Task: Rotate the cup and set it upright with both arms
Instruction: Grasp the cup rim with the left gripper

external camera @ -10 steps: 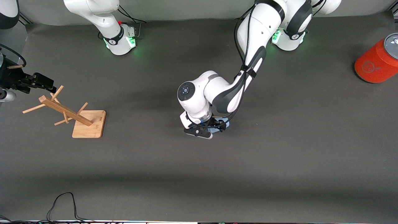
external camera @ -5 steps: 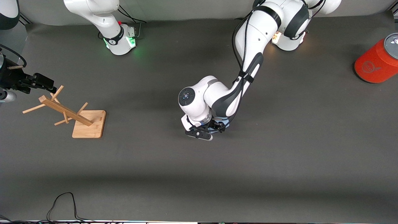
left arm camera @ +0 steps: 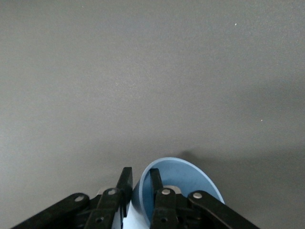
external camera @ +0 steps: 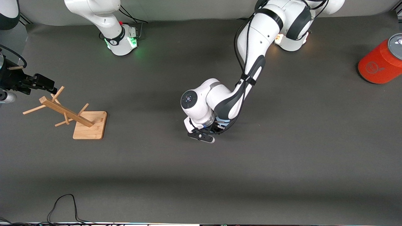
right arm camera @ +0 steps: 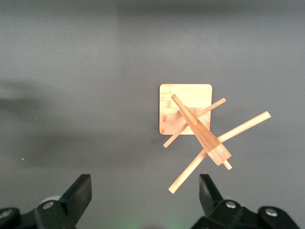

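Observation:
The pale-blue cup stands upright on the dark table mat, its darker blue inside showing in the left wrist view. My left gripper is closing on the cup's wall at the rim, with one finger inside the mouth and the other outside. In the front view the left gripper is low at the middle of the table, and the arm's wrist hides most of the cup. My right gripper waits open and empty over the right arm's end of the table, and its wrist view shows the fingers spread wide.
A wooden peg rack on a square base stands below the right gripper, also in the right wrist view as the rack. A large orange cylinder with a grey lid lies at the left arm's end. A black cable loops by the nearest table edge.
The left gripper's fingers are closing onto the cup's wall. The left hand shifted slightly and still leaves a bit of blue in sight. The right arm has not moved.

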Motion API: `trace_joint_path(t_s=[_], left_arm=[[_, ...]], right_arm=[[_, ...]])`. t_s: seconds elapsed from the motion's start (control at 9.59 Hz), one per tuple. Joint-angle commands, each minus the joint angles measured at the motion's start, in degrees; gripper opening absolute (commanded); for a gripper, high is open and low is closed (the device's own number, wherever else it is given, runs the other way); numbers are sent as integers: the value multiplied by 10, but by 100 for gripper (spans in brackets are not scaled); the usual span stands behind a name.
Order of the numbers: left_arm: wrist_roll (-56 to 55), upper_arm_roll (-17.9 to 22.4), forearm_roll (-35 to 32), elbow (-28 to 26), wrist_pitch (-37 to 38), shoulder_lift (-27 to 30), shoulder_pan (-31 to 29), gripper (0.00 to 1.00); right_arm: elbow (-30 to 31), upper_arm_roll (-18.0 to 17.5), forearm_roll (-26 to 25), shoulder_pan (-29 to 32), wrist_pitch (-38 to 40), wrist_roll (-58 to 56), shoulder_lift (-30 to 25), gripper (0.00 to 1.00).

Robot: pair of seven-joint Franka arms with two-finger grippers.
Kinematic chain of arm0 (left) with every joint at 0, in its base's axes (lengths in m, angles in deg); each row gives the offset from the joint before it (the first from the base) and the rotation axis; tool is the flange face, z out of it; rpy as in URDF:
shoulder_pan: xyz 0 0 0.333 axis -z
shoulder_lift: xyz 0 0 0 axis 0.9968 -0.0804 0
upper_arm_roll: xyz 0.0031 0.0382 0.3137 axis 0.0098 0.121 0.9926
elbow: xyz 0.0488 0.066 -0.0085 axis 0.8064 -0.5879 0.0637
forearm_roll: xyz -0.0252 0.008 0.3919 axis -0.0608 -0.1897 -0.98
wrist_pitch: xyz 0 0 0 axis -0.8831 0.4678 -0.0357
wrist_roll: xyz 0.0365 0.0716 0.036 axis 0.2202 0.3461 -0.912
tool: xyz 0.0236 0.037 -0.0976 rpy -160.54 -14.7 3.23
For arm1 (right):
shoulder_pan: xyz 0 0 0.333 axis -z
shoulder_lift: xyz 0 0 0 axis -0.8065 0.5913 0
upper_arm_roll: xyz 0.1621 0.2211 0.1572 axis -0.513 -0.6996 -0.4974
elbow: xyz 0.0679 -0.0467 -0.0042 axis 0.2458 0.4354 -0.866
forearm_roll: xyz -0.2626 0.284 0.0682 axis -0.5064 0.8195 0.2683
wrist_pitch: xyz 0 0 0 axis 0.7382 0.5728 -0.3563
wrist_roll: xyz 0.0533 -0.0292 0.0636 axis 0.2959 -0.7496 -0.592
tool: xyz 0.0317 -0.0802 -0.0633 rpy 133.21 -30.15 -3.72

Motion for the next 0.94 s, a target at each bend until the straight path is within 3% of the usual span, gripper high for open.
trace_joint_path(t_s=[0.0,0.52,0.83], left_arm=[[68,13,3,17,14,-3,-2,0],[79,9,23,20,34,65,-56,0],[54,14,62,3,58,154,-69,0]], right_arm=[[-2,3,8,-3,-6,-6,1,100],[-2,3,8,-4,-8,-6,3,100],[-8,2,7,-4,-6,-7,10,100]])
